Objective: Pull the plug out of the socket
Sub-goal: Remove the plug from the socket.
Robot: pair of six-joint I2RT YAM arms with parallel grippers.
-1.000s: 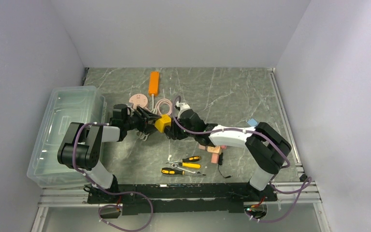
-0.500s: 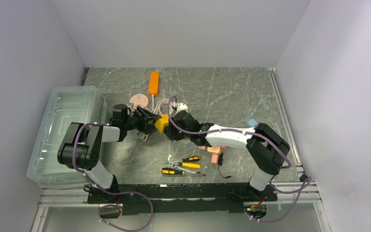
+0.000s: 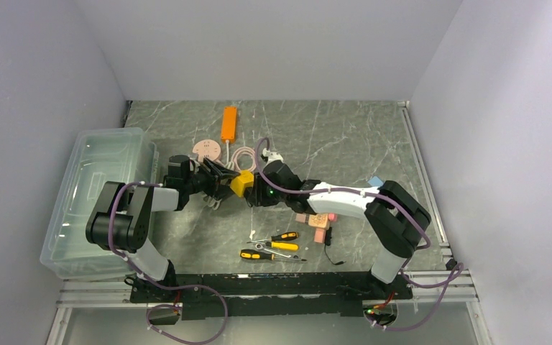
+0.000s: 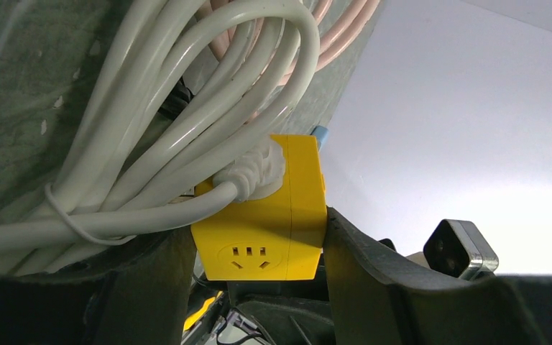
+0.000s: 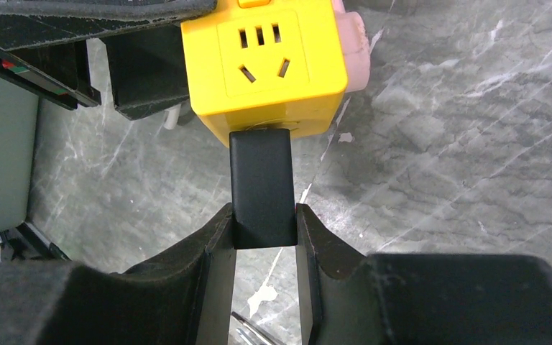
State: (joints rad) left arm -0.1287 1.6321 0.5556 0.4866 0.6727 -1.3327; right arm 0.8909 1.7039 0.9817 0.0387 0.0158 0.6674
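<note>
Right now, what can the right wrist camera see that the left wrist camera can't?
Only the right wrist view shows the black plug, pinched by the right gripper, its end against the cube, above the marbled table. Only the left wrist view shows the bundled white cable and the pink cable behind it. Both show the yellow socket cube and the left gripper clamping it.
</note>
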